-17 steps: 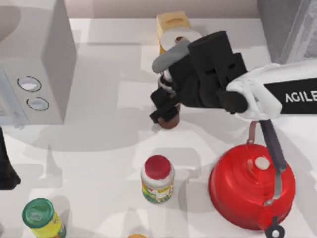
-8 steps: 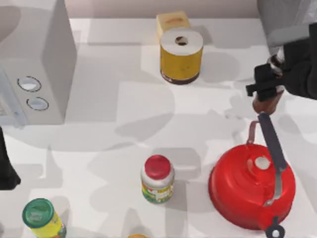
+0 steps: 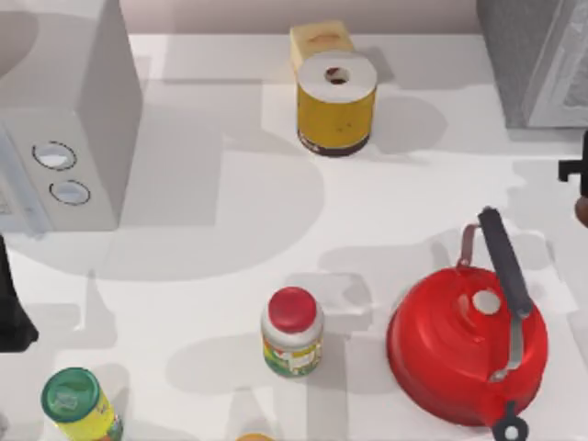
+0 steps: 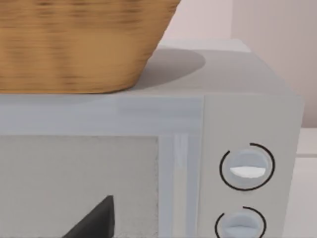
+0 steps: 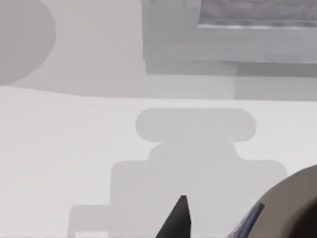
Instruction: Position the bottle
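showing as a brown sliver at the top view's right edge, the bottle sits just beyond the red kettle, with a dark piece of the right hand just above it; the right wrist view catches the bottle's rounded body beside one black fingertip, over bare white worktop. whether that hand is closed on the bottle i cannot tell. the kettle's black handle points up toward the bottle. farther left stand a yellow roll with a yellow box behind it, a red-lidded jar, a green-lidded jar and a microwave. the left arm is parked at the left edge, its hand facing the microwave door, a basket on top.
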{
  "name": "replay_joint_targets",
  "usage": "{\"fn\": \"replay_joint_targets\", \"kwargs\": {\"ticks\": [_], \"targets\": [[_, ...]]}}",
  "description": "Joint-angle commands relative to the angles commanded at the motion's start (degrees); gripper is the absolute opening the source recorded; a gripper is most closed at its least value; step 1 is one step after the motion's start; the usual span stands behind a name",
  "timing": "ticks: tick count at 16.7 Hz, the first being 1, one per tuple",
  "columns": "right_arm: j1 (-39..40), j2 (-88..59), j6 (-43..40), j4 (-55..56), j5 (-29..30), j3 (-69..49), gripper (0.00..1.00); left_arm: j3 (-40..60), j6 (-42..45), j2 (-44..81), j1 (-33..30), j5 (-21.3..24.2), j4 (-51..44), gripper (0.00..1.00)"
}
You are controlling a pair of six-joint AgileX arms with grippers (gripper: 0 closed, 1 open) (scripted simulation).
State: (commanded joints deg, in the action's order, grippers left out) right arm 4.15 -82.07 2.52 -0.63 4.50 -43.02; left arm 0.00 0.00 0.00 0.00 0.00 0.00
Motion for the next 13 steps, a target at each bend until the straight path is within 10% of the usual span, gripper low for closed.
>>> {"fn": "replay_joint_targets", "kwargs": {"ticks": [13], "targets": [[-0.5, -14.3, -0.2, 15.0, -0.3, 0.6, 0.0, 0.0, 0.0, 0.0, 0.0, 0.0, 0.0, 1.0]]}}
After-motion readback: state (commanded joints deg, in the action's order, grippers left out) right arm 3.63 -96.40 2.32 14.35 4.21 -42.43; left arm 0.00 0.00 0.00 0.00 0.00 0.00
